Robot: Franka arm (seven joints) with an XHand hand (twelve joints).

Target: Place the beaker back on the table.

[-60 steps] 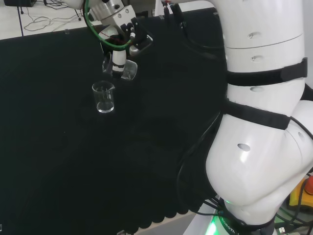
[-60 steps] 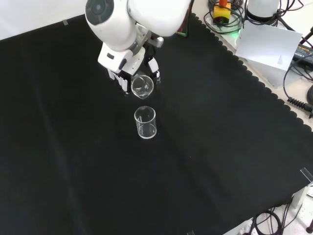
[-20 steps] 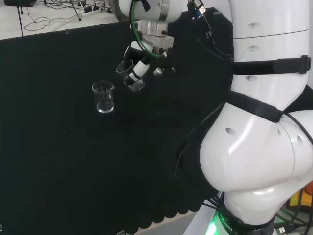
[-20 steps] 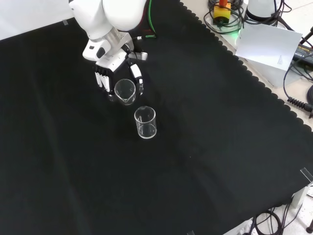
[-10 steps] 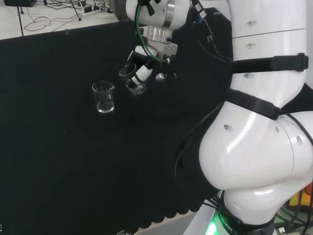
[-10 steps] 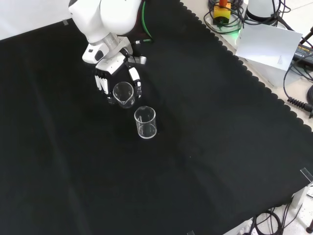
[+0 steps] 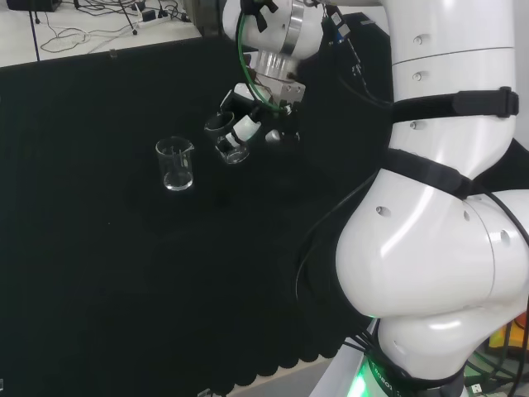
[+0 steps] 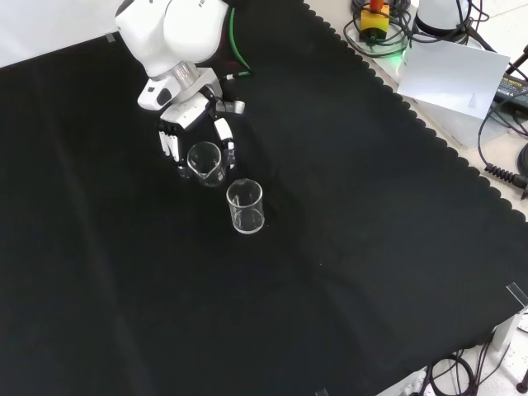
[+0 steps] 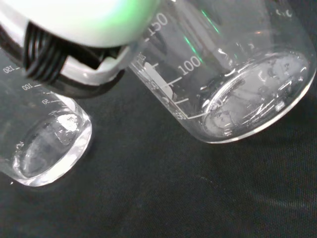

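Hand: black and white hand (image 8: 191,132), fingers curled round a clear beaker; in the front view it comes in from the top, under the arm's white link (image 8: 169,29).
Held beaker: glass beaker (image 8: 206,162) gripped between fingers and thumb, tilted, its mouth facing the front camera; in the head view (image 7: 232,147) it hangs just below the hand (image 7: 246,118). Whether its base touches the cloth cannot be told.
Second beaker: another clear beaker (image 8: 245,206) stands upright on the cloth, just below and right of the held one in the front view, apart from it; in the head view (image 7: 175,164) it stands to the held one's left.
Wrist view: the held beaker's base and printed scale (image 9: 233,84) are close and large, the standing beaker (image 9: 47,144) beside it.
Cloth: black cloth (image 8: 346,247) covers the bench, with a scalloped edge.
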